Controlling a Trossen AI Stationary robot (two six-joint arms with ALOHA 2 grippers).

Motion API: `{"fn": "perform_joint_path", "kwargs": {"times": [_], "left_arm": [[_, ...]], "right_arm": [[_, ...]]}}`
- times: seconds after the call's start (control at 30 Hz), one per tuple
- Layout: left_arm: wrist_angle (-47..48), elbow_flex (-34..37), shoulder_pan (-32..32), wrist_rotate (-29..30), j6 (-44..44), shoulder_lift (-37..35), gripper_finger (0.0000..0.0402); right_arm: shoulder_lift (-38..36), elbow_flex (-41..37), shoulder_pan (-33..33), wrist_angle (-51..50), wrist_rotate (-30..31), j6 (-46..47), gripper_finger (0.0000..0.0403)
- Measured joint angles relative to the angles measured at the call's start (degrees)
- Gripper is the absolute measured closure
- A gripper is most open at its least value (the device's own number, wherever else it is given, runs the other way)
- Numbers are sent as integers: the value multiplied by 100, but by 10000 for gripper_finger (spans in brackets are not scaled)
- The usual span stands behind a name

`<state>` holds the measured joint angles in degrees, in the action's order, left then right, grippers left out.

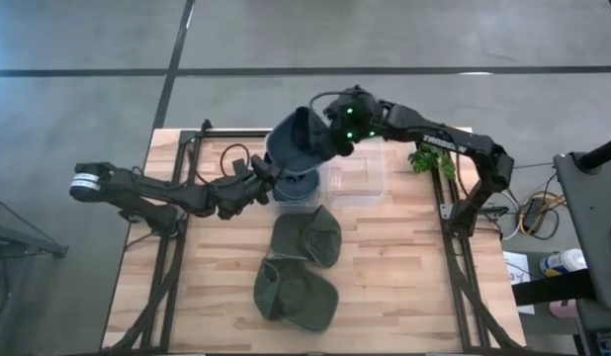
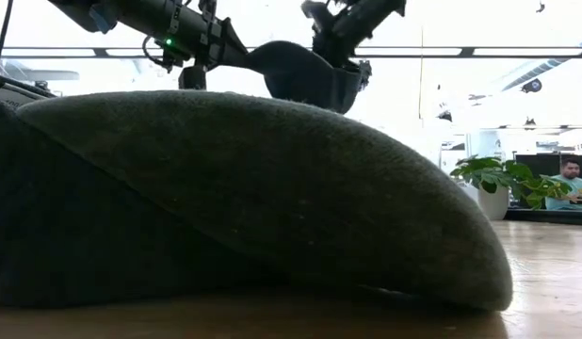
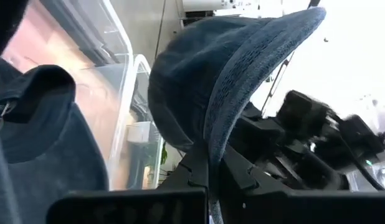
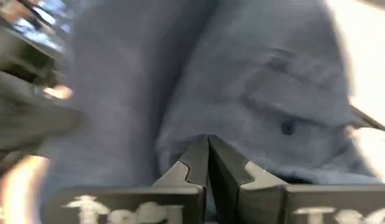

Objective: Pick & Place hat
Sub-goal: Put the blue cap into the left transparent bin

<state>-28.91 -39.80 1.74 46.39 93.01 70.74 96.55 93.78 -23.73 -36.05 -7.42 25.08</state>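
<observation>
While both arms hold the soft dark-blue fabric baseball cap (image 1: 301, 141) aloft above the stack of folded blue hats (image 1: 297, 187) in the left clear plastic bin (image 1: 357, 178), treat it as a light, limp thing that sags wherever it is unsupported. Your left gripper (image 3: 208, 167) is clamped on the stitched brim edge, fingers closed with the cloth between them; your right gripper (image 4: 208, 158) is pinched on the crown fabric from the far side. You can see the brim is the stiffer part, with rows of stitching, so it gives you the surer hold; the crown just bunches. Nothing here is fragile or likely to slip, but I'd judge a pinch of thin cloth can pull free if the arms move apart. Two olive-green hats (image 1: 301, 267) lie flat on the wooden table (image 1: 404, 287) nearer the front
</observation>
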Motion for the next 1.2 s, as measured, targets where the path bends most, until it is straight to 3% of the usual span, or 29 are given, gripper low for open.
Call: {"fn": "perform_joint_path", "kwargs": {"times": [0.33,0.53,0.73,1.2], "left_arm": [[44,-228,53,-137,-334,19,394],[77,-217,134,-152,-292,24,394],[98,-219,139,-153,-292,24,394],[166,-217,136,-111,-317,35,394]], "right_arm": [[473,24,-50,-127,188,-28,394],[470,83,-154,-133,214,16,394],[370,148,-212,-284,615,-396,394],[154,646,-212,-553,203,-314,394]]}}
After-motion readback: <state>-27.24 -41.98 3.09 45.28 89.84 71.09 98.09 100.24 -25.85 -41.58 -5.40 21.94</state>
